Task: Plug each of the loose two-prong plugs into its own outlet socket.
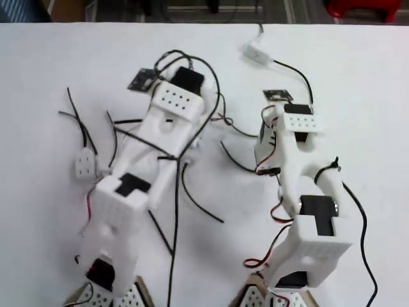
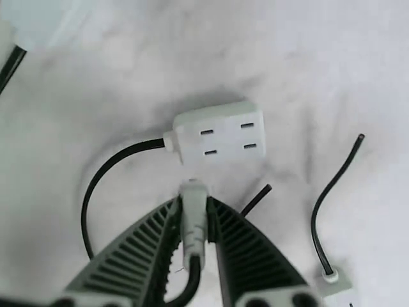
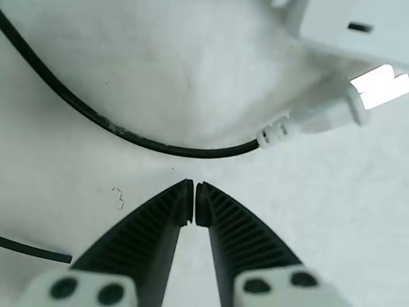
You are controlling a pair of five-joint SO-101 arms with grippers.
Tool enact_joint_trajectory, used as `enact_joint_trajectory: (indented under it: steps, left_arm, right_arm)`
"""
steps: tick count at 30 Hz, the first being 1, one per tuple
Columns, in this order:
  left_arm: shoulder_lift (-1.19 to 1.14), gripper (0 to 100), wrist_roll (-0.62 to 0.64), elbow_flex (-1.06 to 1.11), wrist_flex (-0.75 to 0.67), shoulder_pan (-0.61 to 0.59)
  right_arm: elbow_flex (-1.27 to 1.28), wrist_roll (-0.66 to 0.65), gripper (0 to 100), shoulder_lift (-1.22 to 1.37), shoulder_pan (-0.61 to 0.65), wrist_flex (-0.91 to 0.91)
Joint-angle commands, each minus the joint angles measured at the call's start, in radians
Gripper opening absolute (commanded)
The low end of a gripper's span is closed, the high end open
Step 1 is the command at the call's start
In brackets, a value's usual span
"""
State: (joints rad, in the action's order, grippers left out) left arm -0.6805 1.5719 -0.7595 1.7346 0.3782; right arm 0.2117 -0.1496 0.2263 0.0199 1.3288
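White table [image 1: 358,77], left arm [image 1: 134,185] stretched forward, left jaws clamped on plug [image 2: 193,217] near outlet socket [image 2: 220,131], right jaws together near cord [image 3: 192,152]

White table [image 1: 364,70], with a red object [image 1: 362,7] on the floor beyond it

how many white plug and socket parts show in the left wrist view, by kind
outlet socket block: 1
plug held in the jaws: 1
white corded pieces, kind unclear: 2
total: 4
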Motion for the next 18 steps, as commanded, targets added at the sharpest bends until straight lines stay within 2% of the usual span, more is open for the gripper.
enact_joint_trajectory:
  steps: [1, 8, 18]
  left_arm:
    - [-0.051, 2, 0.009, -0.118, 0.017, 0.005]
    - [-0.085, 2, 0.009, -0.178, 0.012, -0.047]
    - [-0.097, 2, 0.009, -0.175, -0.029, -0.050]
  right_arm:
    - [-0.003, 0.009, 1.9, -0.030, 0.004, -0.012]
    - [-0.003, 0.006, 1.9, -0.030, 0.004, -0.012]
    - [-0.003, 0.003, 1.9, -0.028, 0.005, -0.012]
